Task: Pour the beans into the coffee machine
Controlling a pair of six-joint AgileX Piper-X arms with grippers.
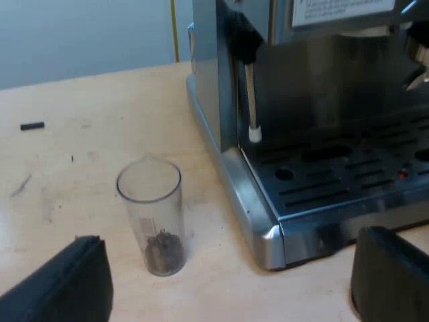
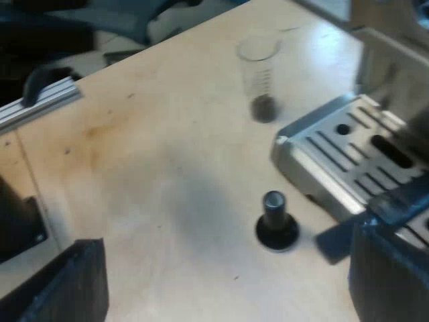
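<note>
Step, as judged: reach for measuring glass (image 1: 150, 211) | upright, beans (image 1: 164, 252) inside, beside espresso machine (image 1: 221, 100) | left gripper (image 1: 228, 285) spread before it; right gripper (image 2: 228, 288) spread | next: centre, pinch, keep level.

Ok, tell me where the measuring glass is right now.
In the left wrist view the measuring glass stands upright on the table, close beside the front corner of the espresso machine, just ahead of the open left claw.

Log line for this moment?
left claw: open | measuring glass: upright on table beside espresso machine, beans inside | right claw: open, near tamper
</note>
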